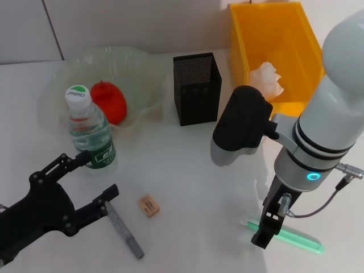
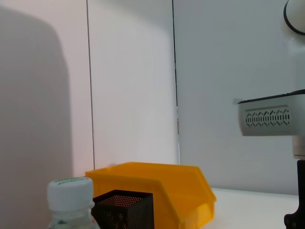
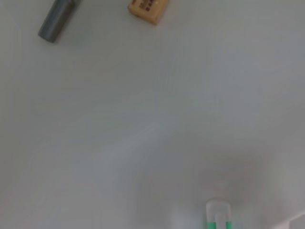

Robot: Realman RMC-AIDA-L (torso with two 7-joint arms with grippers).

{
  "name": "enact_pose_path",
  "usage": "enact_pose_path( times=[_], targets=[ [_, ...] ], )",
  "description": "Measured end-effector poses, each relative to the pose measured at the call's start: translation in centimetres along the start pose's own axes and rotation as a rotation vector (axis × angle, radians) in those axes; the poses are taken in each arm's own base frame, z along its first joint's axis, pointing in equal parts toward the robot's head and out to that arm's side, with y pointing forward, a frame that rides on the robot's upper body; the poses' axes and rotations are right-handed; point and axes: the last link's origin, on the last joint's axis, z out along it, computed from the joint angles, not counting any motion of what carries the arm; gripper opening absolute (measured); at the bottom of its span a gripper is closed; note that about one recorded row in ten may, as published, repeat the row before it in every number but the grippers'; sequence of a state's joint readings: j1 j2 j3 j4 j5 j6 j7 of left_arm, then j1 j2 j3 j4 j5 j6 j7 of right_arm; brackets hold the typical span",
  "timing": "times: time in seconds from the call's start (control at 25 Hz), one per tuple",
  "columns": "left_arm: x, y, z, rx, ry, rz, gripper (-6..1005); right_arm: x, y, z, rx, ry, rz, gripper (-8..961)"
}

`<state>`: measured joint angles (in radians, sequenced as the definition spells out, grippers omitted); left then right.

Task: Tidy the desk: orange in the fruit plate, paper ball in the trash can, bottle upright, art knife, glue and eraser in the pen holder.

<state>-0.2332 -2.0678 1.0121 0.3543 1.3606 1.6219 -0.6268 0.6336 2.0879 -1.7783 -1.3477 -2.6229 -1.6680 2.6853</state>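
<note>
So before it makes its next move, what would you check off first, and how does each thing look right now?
1. Orange in the fruit plate: ok.
2. Paper ball in the trash can: ok.
3. Bottle upright: ok, standing beside the plate.
4. Eraser, grey art knife and green glue in the pen holder: not ok, all three lie on the desk.
5. Right gripper lined up on the glue: ok, it is right over one end.
6. Left gripper free: ok, open, with the bottle near its far finger and the knife by its near one.
</note>
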Motion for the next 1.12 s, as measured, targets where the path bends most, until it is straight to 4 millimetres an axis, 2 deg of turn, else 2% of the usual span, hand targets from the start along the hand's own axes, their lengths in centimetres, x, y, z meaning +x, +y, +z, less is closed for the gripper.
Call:
enact_pose_path(
  times=[0.56, 0.76, 1.12],
  targets=[
    [0.2, 0.08, -0.02, -0.009, 0.011, 0.0, 806, -0.31, 0.28, 0.38, 0.012, 0.015, -0.024, 785],
    [0.24, 0.12, -0.04, -0.012, 0.014, 0.001, 805, -0.36, 0.56, 0.51, 0.016, 0.023, -0.039, 586],
    [0.16, 0.41, -0.17, -0.017, 0.016, 0.0, 805, -0.41, 0.7, 0.69, 0.027, 0.031, -0.046, 515]
  ],
)
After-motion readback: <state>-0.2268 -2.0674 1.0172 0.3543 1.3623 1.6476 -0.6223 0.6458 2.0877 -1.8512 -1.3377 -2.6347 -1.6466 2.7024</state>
